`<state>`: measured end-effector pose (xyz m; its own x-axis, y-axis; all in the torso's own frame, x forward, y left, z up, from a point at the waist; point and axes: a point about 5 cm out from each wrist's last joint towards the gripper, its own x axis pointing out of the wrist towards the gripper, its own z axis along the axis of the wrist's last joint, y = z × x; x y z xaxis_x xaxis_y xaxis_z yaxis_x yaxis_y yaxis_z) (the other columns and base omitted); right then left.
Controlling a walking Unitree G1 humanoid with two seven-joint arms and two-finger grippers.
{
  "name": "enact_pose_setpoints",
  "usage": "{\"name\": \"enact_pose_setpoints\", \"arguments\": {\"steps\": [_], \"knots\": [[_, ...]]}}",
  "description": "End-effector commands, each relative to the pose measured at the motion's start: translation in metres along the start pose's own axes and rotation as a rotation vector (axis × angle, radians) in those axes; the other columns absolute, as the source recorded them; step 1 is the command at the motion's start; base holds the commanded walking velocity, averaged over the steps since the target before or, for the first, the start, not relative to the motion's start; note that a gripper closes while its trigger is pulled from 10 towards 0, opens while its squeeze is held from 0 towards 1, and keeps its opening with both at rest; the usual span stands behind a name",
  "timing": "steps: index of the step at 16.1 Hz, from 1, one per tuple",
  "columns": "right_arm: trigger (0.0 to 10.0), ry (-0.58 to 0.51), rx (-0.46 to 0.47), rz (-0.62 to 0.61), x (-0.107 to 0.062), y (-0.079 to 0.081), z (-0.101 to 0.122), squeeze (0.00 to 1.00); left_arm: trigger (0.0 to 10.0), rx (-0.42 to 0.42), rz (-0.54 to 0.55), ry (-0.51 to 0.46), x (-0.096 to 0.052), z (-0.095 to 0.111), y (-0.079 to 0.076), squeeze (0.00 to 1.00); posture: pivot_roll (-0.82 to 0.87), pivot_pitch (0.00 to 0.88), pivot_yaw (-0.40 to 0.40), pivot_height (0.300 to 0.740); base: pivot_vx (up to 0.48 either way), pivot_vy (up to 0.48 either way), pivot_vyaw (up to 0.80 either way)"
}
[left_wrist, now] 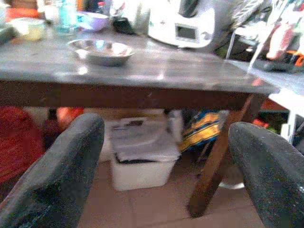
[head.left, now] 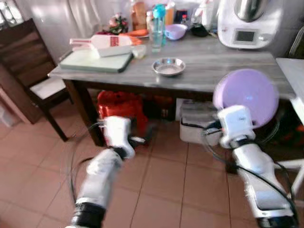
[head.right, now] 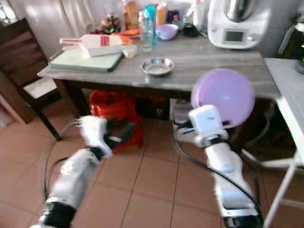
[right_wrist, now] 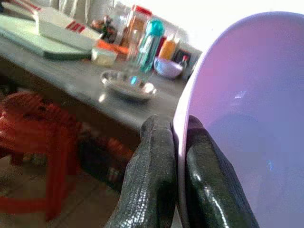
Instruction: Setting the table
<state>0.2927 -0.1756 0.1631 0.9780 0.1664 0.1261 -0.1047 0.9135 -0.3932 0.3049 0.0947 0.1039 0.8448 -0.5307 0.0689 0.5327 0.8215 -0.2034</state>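
Observation:
My right gripper (right_wrist: pixel 176 156) is shut on the rim of a lilac plastic bowl (head.left: pixel 246 97), held upright in front of the table's near right edge. The grey wooden table (head.left: pixel 209 71) carries a small steel bowl (head.left: pixel 168 66) near its middle. My left gripper (left_wrist: pixel 166 156) is open with nothing between its fingers, low before the table's front edge, and its arm (head.left: pixel 107 166) reaches forward over the tiled floor. A lilac bowl (head.left: pixel 175 31) stands at the back of the table.
A green cutting board (head.left: pixel 95 61) with a white box lies on the table's left. A white kitchen machine (head.left: pixel 247 23) stands back right, bottles (head.left: pixel 158 23) behind. A dark chair (head.left: pixel 28 76) is at left. A red stool (head.left: pixel 121 109) and white box (head.left: pixel 194 126) sit under the table.

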Motion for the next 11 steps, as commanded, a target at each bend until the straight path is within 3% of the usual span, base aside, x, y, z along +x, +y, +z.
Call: {"name": "enact_pose_setpoints", "arguments": {"steps": [1,4,6,8,11], "knots": [[10.0,-0.038,-0.001,0.018,0.003,0.005,0.009,0.00,10.0,0.026,0.038,-0.014,-0.005,0.007,0.013,0.00,-0.03,0.000,0.038,0.740,0.431,0.000,0.00],[10.0,-0.034,0.012,-0.026,-0.002,0.001,0.008,0.00,10.0,0.073,0.104,-0.035,-0.008,0.012,0.022,0.00,-0.03,0.000,0.038,0.740,0.406,0.000,0.00],[10.0,-0.019,0.050,-0.097,-0.011,-0.006,0.006,0.00,10.0,0.112,0.190,-0.072,-0.021,0.022,0.038,0.00,-0.03,0.000,0.037,0.740,0.375,0.000,0.00],[10.0,-0.010,0.066,-0.112,-0.015,-0.006,0.005,0.00,10.0,0.140,0.236,-0.079,-0.029,0.024,0.044,0.00,-0.02,0.000,0.039,0.740,0.369,0.000,0.00],[10.0,0.006,0.074,-0.127,-0.022,-0.003,0.002,0.00,10.0,0.149,0.258,-0.076,-0.041,0.023,0.043,0.00,-0.02,0.000,0.041,0.740,0.365,0.000,0.00]]}}
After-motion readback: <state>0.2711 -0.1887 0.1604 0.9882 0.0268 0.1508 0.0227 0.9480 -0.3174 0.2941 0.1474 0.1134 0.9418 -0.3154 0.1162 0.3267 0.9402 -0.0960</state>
